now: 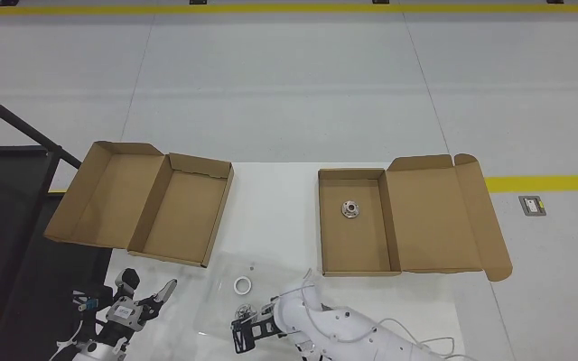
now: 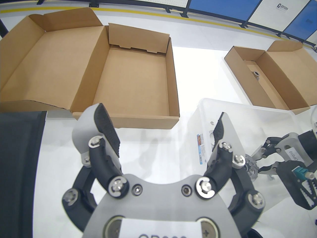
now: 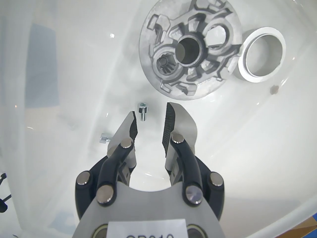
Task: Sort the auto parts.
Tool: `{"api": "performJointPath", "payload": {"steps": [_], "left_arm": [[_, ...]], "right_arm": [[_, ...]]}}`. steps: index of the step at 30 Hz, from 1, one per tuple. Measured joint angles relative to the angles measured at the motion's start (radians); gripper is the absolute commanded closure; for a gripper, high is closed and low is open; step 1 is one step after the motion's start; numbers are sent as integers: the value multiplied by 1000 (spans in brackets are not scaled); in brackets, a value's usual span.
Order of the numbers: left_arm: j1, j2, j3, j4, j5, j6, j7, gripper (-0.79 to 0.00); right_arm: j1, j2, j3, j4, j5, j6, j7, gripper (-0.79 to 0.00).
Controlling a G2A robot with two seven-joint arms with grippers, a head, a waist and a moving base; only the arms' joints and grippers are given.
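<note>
The white counter (image 1: pixel 271 217) carries two open cardboard boxes, well apart. The left box (image 1: pixel 181 221) has nothing in it. The right box (image 1: pixel 357 248) holds one small round metal fitting (image 1: pixel 350 209) near its far end, so sorting appears to have barely begun: one part placed, the rest still to go.

Nearer the robot sits a clear plastic bin (image 2: pixel 247 105), the source of the parts.

The left hand (image 2: pixel 160 112) hovers above the counter, between the left box and the bin, its fingers spread wide and holding nothing. The right hand (image 3: pixel 151 111) is down inside the bin, fingers parted and also empty.

On the bin floor lies a cast metal disc (image 3: pixel 173 33) with a central bore and raised ribs. A plain metal ring (image 3: pixel 260 32) rests near its edge. Smaller still, a socket-head bolt (image 3: pixel 142 111) lies just ahead of the gap between the right hand's fingertips, not gripped, and a second bolt (image 3: pixel 105 138) lies beside one finger of that hand.

At least these four pieces remain unsorted. Judging by its position, the bolt at the fingertips seems the likely next pick.
</note>
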Motion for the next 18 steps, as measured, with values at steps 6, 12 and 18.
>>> {"api": "performJointPath", "payload": {"steps": [6,12,18], "left_arm": [[0,0,0,0,0,0,0,-785],[0,0,0,0,0,0,0,-785],[0,0,0,0,0,0,0,-785]], "right_arm": [[7,-25,-11,49,4,-14,-11,-175],[11,-43,-13,79,5,-22,-10,0],[12,-50,5,88,-1,-7,-17,0]]}}
